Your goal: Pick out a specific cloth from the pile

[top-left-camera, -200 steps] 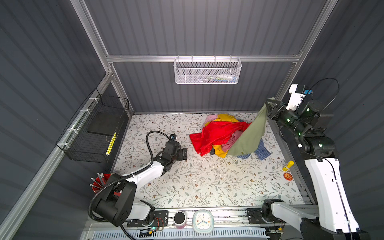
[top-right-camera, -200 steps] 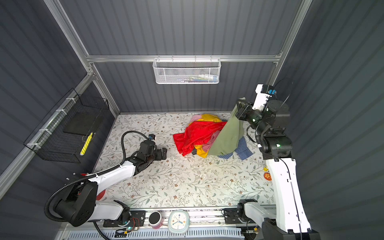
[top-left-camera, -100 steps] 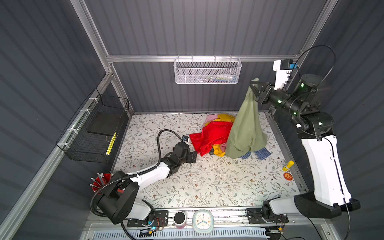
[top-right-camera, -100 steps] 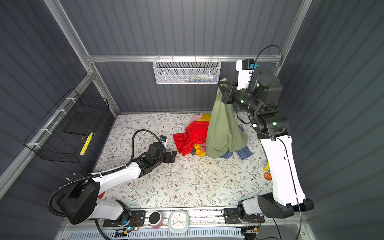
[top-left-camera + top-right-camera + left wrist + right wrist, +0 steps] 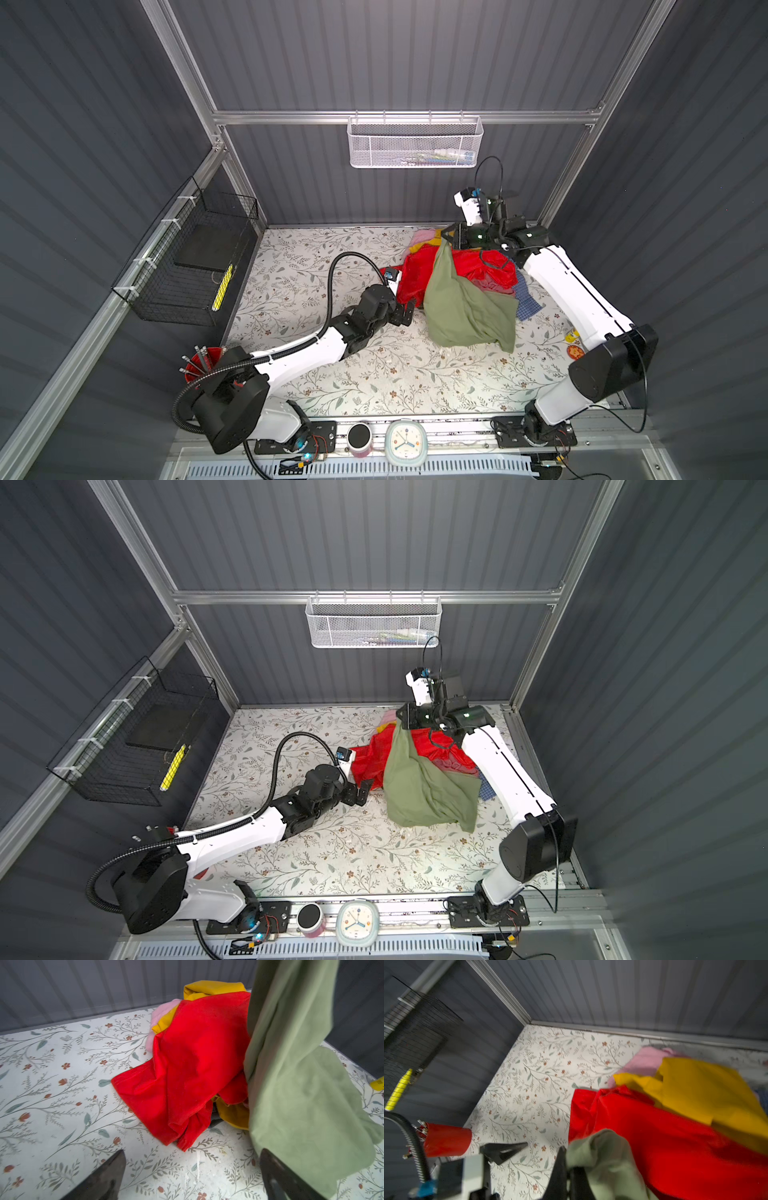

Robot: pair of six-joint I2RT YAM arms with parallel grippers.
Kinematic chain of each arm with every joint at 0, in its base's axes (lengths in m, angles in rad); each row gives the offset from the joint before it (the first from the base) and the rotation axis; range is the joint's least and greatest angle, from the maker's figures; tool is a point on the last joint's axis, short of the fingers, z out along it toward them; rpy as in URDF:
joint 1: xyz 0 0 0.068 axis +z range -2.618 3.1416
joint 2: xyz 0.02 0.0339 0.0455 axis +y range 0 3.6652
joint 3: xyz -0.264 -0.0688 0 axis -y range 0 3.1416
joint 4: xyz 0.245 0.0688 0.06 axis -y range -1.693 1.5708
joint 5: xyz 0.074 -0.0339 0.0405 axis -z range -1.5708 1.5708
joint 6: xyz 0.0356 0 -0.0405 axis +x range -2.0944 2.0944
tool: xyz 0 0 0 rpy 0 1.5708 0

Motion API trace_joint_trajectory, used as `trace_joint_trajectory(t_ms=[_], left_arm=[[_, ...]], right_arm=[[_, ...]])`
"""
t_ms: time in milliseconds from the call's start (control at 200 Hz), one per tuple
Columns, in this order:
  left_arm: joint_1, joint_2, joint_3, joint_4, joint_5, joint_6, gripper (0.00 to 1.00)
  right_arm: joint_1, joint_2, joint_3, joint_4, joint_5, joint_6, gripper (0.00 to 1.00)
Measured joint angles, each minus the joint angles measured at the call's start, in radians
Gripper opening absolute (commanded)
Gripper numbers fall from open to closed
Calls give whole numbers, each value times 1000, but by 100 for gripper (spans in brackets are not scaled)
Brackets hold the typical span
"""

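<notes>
Two grippers, opposite states. Both top views: right gripper [image 5: 450, 238] sits over the far side of the pile [image 5: 411, 282], jaws pressed together on the top corner of the cloth [image 5: 465, 309]. The olive cloth hangs from that pinch across the pile's middle and bunches at the pile's near edge, low over the floral table [image 5: 374, 374]; can't tell if the hem touches it. Red cloth [image 5: 490, 266] shows on both sides of the hanging cloth, and a blue checked cloth [image 5: 528, 307] pokes out at the pile's right edge. Left gripper [image 5: 405, 312] is low at the pile's near left corner, jaws spread, nothing between them, just beside the cloth's left edge. Left wrist view: both fingers [image 5: 104, 1178] stand wide apart with bare table between them and the pile straight ahead. The red cloth is on top, with a yellow cloth [image 5: 212, 989] and a pale pink cloth [image 5: 162, 1014] behind it at the pile's far side. The cloth hangs in front of the pile's right half and overlaps one finger in the picture; contact unclear. Right wrist view, blurred: the jaws are clamped on a wad of the cloth, with red, yellow and pink pile layers below and beyond it.
</notes>
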Motion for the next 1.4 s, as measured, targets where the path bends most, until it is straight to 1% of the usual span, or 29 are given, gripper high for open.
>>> trace_joint_trajectory(t_ms=[130, 240, 380, 455, 535, 645, 751, 856, 891, 916, 966, 996, 1061, 1146, 1201, 1216, 1266, 1401], left_arm=[[0, -112, -52, -29, -56, -7, 100], [0, -182, -65, -55, -93, -11, 100], [0, -209, -67, -81, -116, -13, 100], [0, -206, -69, -90, -119, -13, 100], [0, -196, -69, -96, -118, -13, 100], [0, -169, -69, -97, -117, -13, 100], [0, -159, -69, -97, -114, -14, 100], [0, -160, -72, -96, -114, -14, 100], [0, -163, -77, -96, -114, -14, 100], [0, -167, -83, -96, -114, -14, 100], [0, -176, -96, -99, -115, -15, 100], [0, -182, -103, -102, -115, -17, 100], [0, -193, -114, -113, -118, -22, 100], [0, -207, -117, -129, -122, -23, 100], [0, -215, -117, -134, -126, -23, 100], [0, -217, -118, -135, -127, -23, 100], [0, -225, -117, -138, -129, -24, 100], [0, -237, -117, -155, -135, -24, 100]], right_arm=[[3, -206, -221, 6, 16, 3, 0], [13, -388, -353, -19, 75, 40, 0], [23, -586, -532, -83, 183, 132, 0], [25, -655, -622, -139, 250, 179, 0], [25, -679, -692, -196, 309, 218, 0], [25, -647, -753, -236, 359, 254, 0], [25, -615, -777, -248, 383, 269, 0], [25, -581, -781, -246, 383, 280, 0], [25, -570, -786, -242, 379, 282, 13], [25, -564, -793, -239, 374, 287, 15], [25, -560, -808, -238, 369, 286, 14], [25, -562, -817, -240, 369, 285, 17], [25, -573, -826, -248, 370, 282, 26], [25, -612, -822, -251, 377, 277, 42], [25, -647, -811, -251, 381, 257, 51], [25, -657, -806, -251, 382, 267, 53], [25, -684, -784, -253, 386, 245, 56], [34, -706, -697, -258, 401, 204, 61]])
